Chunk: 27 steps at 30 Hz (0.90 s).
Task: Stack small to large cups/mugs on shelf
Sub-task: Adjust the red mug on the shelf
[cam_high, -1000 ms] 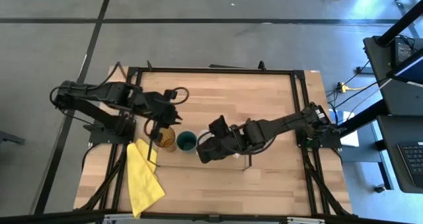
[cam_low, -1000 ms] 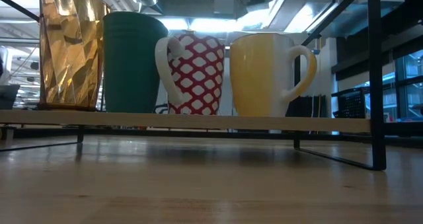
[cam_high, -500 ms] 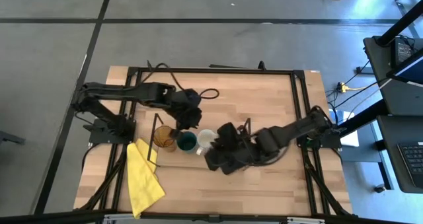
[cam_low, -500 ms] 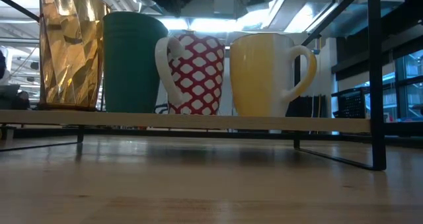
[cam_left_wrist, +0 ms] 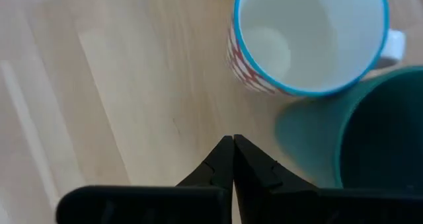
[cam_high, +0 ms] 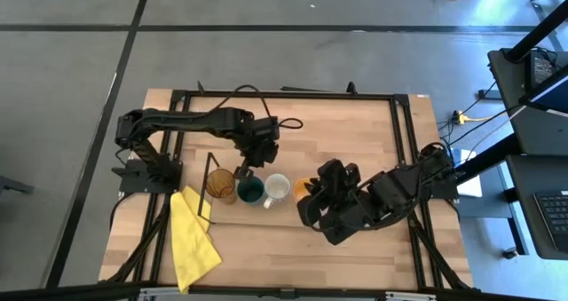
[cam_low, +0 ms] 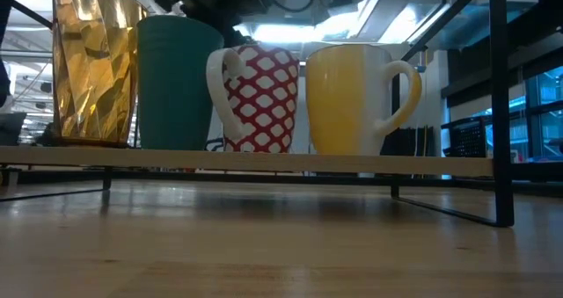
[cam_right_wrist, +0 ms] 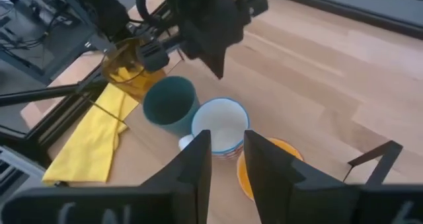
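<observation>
On shelf point(cam_low: 264, 161): 4 cups in row | no writing | L fingers point(cam_left_wrist: 232, 159) together | R fingers point(cam_right_wrist: 228, 159) apart

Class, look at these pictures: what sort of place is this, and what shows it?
Probably a robotics lab or workshop: a black-framed wooden table on bare grey floor, two mounted robot arms, and desks with computer equipment beside it.

Two dark jointed arms point(cam_high: 191, 122) — black cables looped along them.
</observation>
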Motion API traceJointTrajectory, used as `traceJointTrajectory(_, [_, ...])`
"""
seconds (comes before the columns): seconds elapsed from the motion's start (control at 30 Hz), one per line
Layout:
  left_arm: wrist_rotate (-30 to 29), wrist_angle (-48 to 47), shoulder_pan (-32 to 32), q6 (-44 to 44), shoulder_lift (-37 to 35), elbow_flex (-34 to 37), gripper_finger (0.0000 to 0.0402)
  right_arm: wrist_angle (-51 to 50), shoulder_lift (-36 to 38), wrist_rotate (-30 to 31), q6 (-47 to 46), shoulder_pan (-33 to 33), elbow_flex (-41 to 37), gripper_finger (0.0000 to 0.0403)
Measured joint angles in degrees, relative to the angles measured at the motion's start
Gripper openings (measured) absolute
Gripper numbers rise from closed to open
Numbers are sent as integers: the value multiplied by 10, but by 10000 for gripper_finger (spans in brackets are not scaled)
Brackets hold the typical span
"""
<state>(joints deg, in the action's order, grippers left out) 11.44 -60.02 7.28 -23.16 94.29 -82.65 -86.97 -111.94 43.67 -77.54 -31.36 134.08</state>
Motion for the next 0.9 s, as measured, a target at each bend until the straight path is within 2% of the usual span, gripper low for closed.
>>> traceJointTrajectory(0.17, [44, 21, 1, -1, 12, 0, 7, -10, 1, -2, 0, -1, 0, 92])
traceJointTrajectory(0.43, [52, 44, -6, 19, 29, -2, 2, -32, 3, -41, 1, -1, 0, 92])
traceJointTrajectory(0.9, [80, 38, -14, 28, 55, 0, 4, -30, 3, -43, 17, -5, 0, 92])
